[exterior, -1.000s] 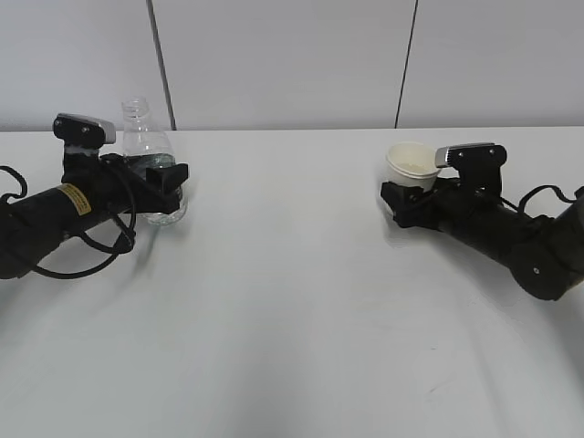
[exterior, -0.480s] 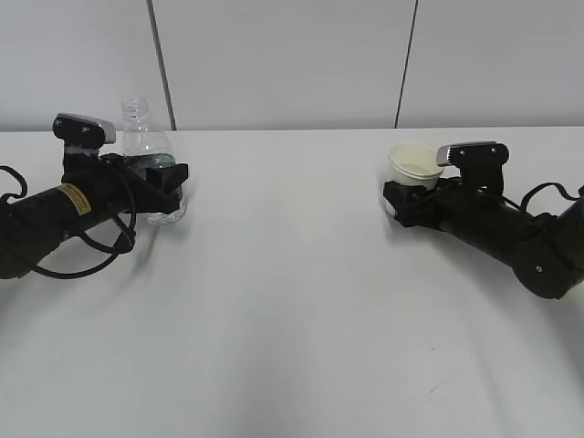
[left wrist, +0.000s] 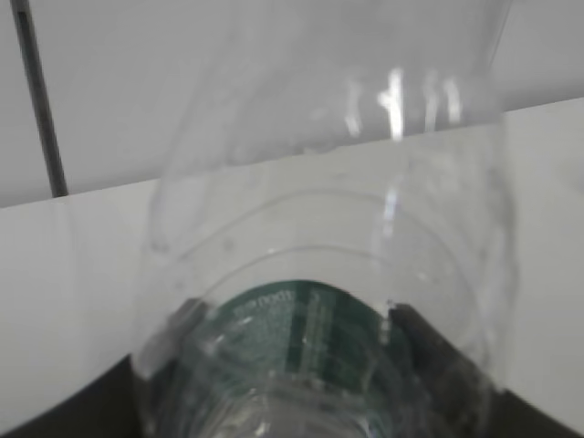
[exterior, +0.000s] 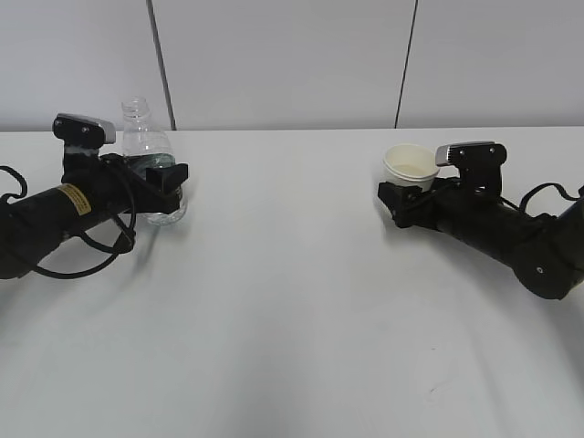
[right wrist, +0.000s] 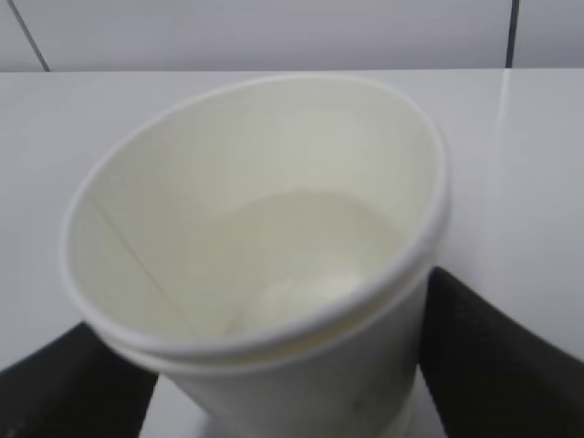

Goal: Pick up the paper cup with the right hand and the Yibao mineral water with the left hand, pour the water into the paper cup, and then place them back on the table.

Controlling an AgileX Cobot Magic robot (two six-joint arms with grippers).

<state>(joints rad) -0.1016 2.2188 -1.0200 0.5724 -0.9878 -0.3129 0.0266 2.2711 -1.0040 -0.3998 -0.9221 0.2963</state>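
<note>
The Yibao mineral water (exterior: 146, 151), a clear capless bottle with a dark green label, stands upright on the white table (exterior: 292, 301) at the far left. My left gripper (exterior: 170, 179) is shut around its labelled lower body. In the left wrist view the bottle (left wrist: 310, 228) fills the frame, with dark fingers (left wrist: 429, 351) pressed against both sides. The paper cup (exterior: 410, 167) is at the right, tilted a little with its mouth showing, held in my right gripper (exterior: 401, 197). In the right wrist view the cup (right wrist: 265, 237) sits between black fingers (right wrist: 497, 360). A pale glossy patch shows at its bottom.
A white panelled wall with dark seams (exterior: 160, 64) runs behind the table's far edge. A black cable (exterior: 87, 255) loops from the left arm onto the table. A faint scuff (exterior: 440, 388) marks the table near the front right.
My right gripper and the cup have shifted slightly left, and the cup's mouth tips more toward the camera. The left arm and bottle have not moved.
</note>
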